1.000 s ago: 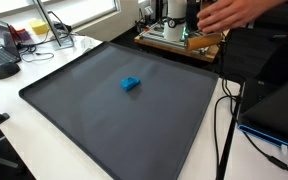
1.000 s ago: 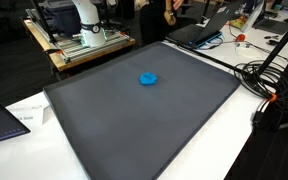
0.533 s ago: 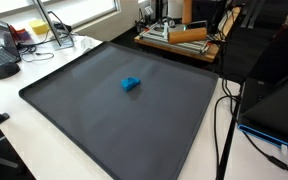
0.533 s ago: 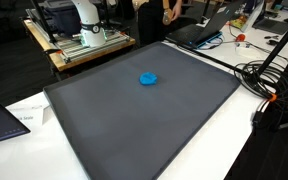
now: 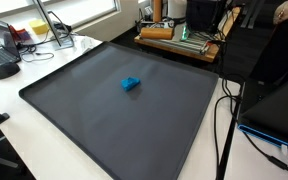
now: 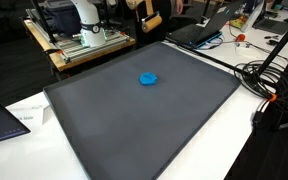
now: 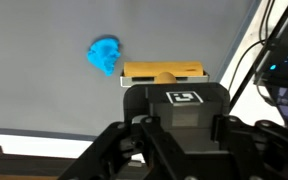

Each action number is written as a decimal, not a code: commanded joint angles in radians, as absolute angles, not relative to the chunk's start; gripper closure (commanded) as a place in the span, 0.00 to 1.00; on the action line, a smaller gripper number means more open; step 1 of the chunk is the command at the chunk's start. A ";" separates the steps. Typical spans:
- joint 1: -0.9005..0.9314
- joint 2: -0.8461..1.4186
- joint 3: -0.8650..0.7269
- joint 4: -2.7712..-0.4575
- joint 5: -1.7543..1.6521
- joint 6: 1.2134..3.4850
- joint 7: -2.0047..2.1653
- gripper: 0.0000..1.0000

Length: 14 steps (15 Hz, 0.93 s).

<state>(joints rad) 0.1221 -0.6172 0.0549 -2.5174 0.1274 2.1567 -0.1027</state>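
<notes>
Down the wrist view now: gripper (image 7: pixel 169 92) clamped snug on the handle of a tan roller (image 7: pixel 164 72), the roller itself out beyond the fingers, no gap to be seen on either side. Holding it, not merely touching. High up, by the look of it, with the grey mat (image 7: pixel 44 100) far below and nothing close under the roller.

Off at 10 o'clock from the roller, a blue piece (image 7: pixel 106 55), lying loose on the mat, well apart from the grip.

Over to an exterior view: mat covering most of the desk (image 5: pixel 9 100), blue piece (image 5: pixel 131 84) alone near the middle, a shade toward 12 o'clock. Roller (image 5: pixel 156 32) showing as a tan bar out past the mat's 12 o'clock edge, up by the robot's stand. Same picture in both exterior views, blue piece (image 6: pixel 148 78) untouched.

Reads as the carry: pick-up done, roller aloft, nothing set down yet.

Calls next for a swing in over the mat toward 6 o'clock, then a slow descent, keeping the grip firm until the roller meets the surface. Worth choosing a landing spot with room to spare from the blue piece. Worth squaring the long side before letting go too, a roller held by its handle being quick to land skewed. And worth minding the cables (image 5: pixel 224 120) off the mat's 3 o'clock side.
</notes>
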 commanded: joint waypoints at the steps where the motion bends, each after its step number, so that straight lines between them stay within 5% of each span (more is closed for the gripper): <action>1: 0.025 -0.704 0.092 -2.569 0.014 2.154 0.041 0.78; 3: 0.053 -0.651 0.067 -2.546 0.018 2.155 0.001 0.78; 4: 0.042 -0.656 0.069 -2.550 0.006 2.155 0.007 0.53; 10: 0.051 -0.645 0.069 -2.554 0.007 2.155 0.006 0.53; 11: 0.051 -0.645 0.069 -2.554 0.007 2.155 0.006 0.78; 14: 0.043 -0.531 0.094 -2.500 -0.012 2.218 0.025 0.78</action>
